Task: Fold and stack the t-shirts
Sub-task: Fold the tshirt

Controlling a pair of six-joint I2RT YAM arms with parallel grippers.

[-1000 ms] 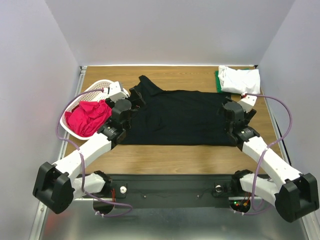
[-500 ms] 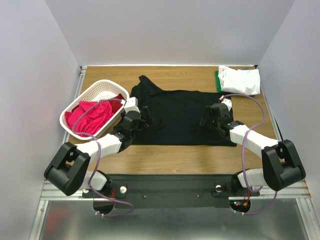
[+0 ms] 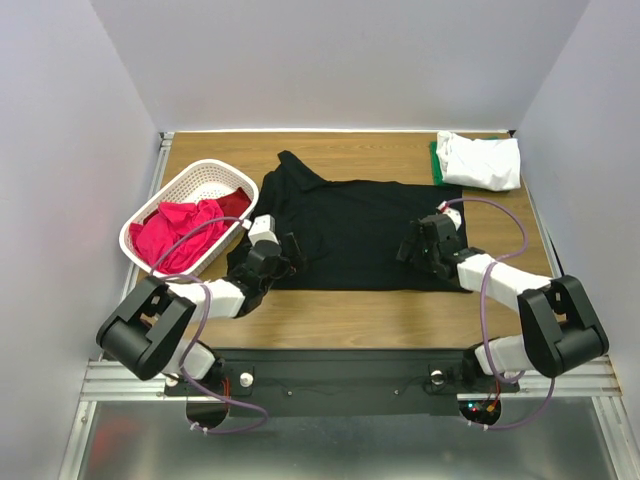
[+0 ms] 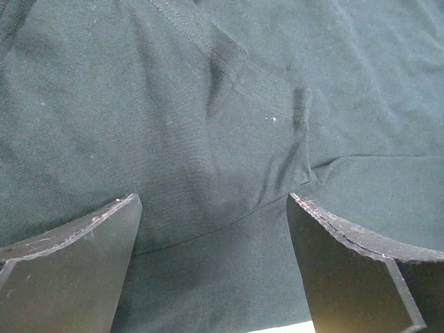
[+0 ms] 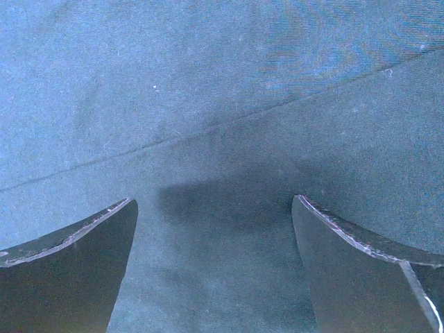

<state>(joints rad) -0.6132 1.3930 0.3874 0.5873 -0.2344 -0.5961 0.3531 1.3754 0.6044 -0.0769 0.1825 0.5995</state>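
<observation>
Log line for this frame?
stage: black t-shirt spread on table | left jaws: open over near-left corner | right jaws: open over near-right corner | held: nothing

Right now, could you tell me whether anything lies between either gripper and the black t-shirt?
Nothing visible does. Each wrist view shows only the black t-shirt beyond the open left gripper and right gripper.
</observation>
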